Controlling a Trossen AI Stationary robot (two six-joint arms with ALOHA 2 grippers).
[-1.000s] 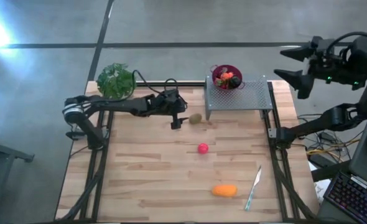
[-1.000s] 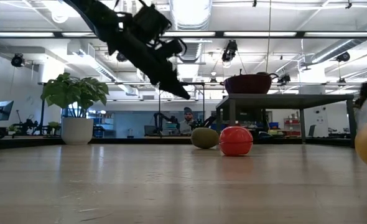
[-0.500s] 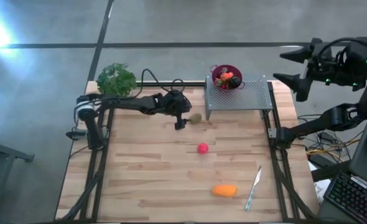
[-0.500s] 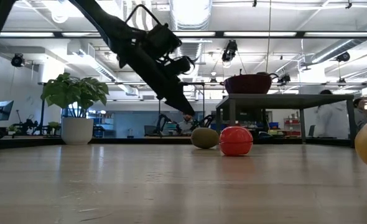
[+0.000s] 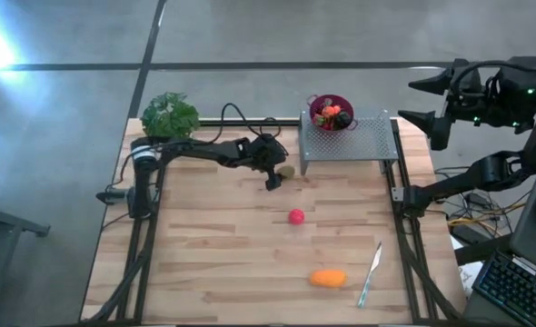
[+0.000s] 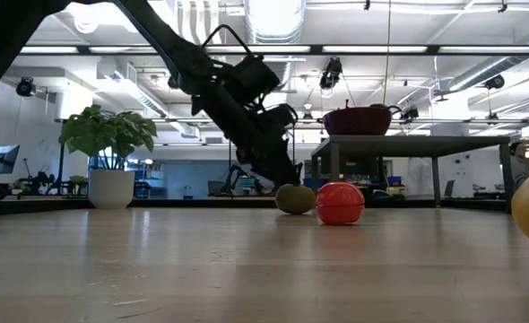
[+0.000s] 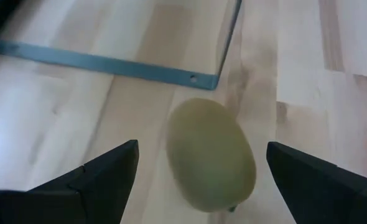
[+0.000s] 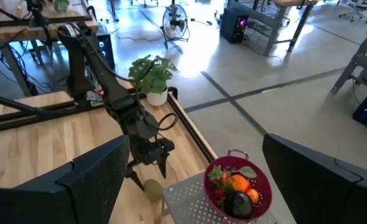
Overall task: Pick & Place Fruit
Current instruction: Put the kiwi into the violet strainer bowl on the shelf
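A brown-green kiwi (image 5: 288, 172) lies on its side on the wooden table beside the mesh stand's near left leg. My left gripper (image 5: 277, 176) slants down at it from the table's left and is open. In the left wrist view the two fingers (image 7: 109, 174) stand on either side of the kiwi (image 7: 211, 155), apart from it. A pink-red ball (image 5: 296, 216) rests mid-table and an oblong orange piece (image 5: 328, 278) lies nearer the front. My right gripper (image 5: 411, 98) hangs open, high off the table's right edge.
A magenta bowl (image 5: 331, 113) with several fruit pieces stands on a grey mesh stand (image 5: 354, 141) at the far edge. A potted green plant (image 5: 170, 116) sits at the far left corner. A slim pale knife (image 5: 370, 272) lies at the near right, beside the orange piece.
My left gripper has come down and toward the table's right, closing on the kiwi, and has rolled somewhat about its own line; it has stayed open. The kiwi, ball and orange piece have kept their places.
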